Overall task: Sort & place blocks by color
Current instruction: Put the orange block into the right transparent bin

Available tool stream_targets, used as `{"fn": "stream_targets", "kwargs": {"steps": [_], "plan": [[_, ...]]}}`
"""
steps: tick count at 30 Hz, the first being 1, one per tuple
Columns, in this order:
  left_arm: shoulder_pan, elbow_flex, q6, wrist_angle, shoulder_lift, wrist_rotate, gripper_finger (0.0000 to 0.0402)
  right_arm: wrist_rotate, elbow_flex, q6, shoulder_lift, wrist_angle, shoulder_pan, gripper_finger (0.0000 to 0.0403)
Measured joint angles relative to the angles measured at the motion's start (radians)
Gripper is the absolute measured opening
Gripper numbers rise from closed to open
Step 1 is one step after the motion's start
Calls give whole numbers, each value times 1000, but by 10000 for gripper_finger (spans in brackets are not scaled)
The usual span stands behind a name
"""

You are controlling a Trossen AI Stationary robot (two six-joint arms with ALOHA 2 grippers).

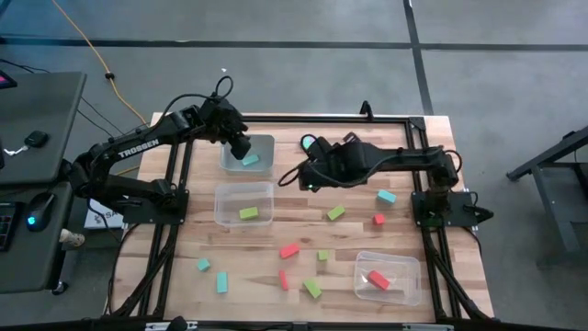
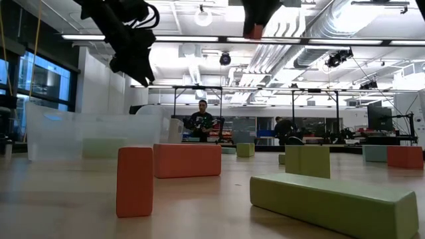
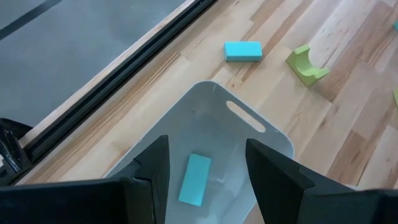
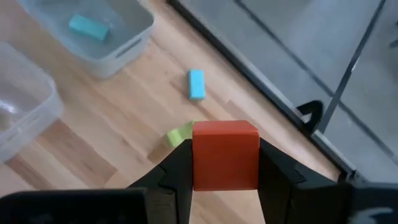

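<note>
My right gripper (image 4: 225, 163) hangs over the table's middle (image 1: 307, 176), shut on a red-orange cube (image 4: 225, 154). My left gripper (image 3: 205, 149) is open above the far clear bin (image 1: 248, 154); a cyan block (image 3: 194, 179) lies on that bin's floor, between and below the fingers. The middle bin (image 1: 244, 204) holds a green block (image 1: 248, 213). The near right bin (image 1: 388, 276) holds a red block (image 1: 378, 280). Loose cyan, green and red blocks lie flat across the table, such as a cyan one (image 1: 386, 196) and a red one (image 1: 289, 249). My right gripper pinches the red-orange cube between its two fingers, one on each of its opposite side faces (image 4: 198, 158). The cube is lifted clear, high above the table (image 2: 254, 30).
A cyan block (image 4: 196, 84) and a green arch piece (image 4: 180, 134) lie on the wood near the far bin. A black frame rail (image 1: 294, 119) runs along the table's far edge. The low view shows red (image 2: 135, 180) and green (image 2: 335, 199) blocks near the table's front.
</note>
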Motion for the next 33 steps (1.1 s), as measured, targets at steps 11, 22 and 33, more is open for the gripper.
{"fn": "stream_targets", "kwargs": {"steps": [11, 22, 33], "plan": [[0, 0, -17, -5, 0, 0, 159, 23, -393, 140, -312, -3, 22, 112], [0, 0, -18, -5, 0, 0, 159, -173, -740, 560, -657, 2, 214, 112], [0, 0, -47, -4, 0, 0, 159, -477, -911, 826, -730, 114, 504, 112]]}}
